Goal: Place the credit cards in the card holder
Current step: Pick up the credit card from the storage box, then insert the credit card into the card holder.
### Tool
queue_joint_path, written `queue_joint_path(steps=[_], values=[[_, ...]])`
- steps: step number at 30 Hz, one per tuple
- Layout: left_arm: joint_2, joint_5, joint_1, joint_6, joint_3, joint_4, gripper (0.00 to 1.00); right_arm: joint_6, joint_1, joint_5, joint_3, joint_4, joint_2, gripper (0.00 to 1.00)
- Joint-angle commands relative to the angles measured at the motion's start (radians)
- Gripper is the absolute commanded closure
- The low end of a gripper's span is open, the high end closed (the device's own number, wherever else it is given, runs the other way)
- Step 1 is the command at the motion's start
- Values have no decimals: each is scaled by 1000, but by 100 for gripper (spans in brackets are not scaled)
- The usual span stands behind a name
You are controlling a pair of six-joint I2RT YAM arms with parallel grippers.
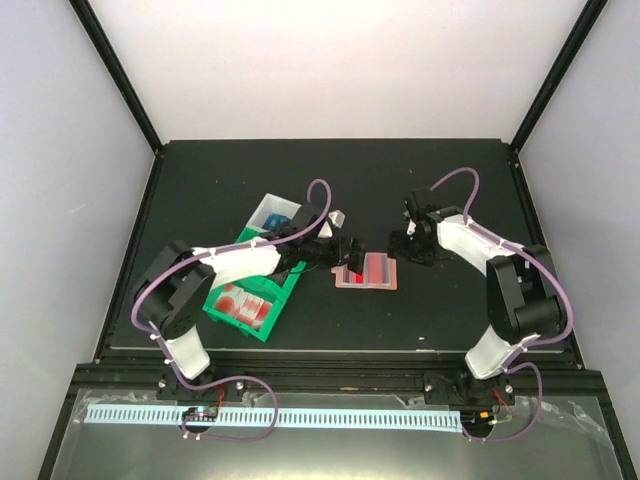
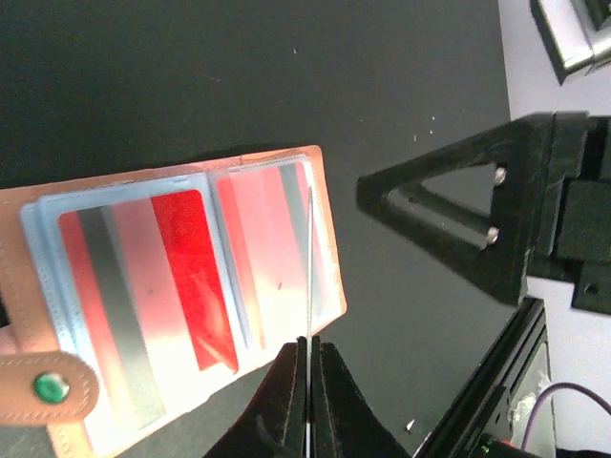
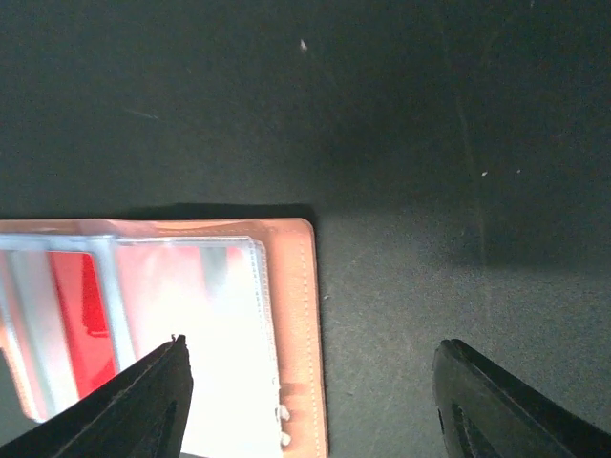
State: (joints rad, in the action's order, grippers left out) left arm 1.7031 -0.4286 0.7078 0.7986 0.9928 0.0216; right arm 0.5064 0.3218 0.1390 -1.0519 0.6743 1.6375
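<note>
The tabletop (image 2: 191,76) is matt black and fine-grained, with a few pale specks. The card holder (image 2: 326,239) has a salmon-brown leather-like cover, smooth with a low sheen, and a stitched line along the edge. Its tab (image 2: 24,408) is of the same material and carries 1 glossy green snap stud (image 2: 50,386). The inner sleeves (image 2: 263,258) are clear, pale-blue plastic film, highly glossy, under strong glare. The credit cards (image 2: 191,277) in the sleeves are smooth plastic. 1 edge-on credit card (image 2: 309,267) in the left end effector (image 2: 308,348) is thin and rigid; its face finish cannot be told. The right end effector (image 3: 313,342) has matt black plastic fingers (image 3: 143,410). The green bin (image 1: 283,297) is smooth moulded plastic.
</note>
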Motion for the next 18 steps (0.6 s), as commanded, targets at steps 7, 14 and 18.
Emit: queue_joint_path(steps=[7,14,18], values=[[64,174,55,131,22,-108,98,-97,49,29,-21,40,81,34],[103,166,68,179,-9,-166,98,-80,83,5,6,70,81,42],[114,179,83,186,-27,-184,99,-71,93,-23,23,77,84,44]])
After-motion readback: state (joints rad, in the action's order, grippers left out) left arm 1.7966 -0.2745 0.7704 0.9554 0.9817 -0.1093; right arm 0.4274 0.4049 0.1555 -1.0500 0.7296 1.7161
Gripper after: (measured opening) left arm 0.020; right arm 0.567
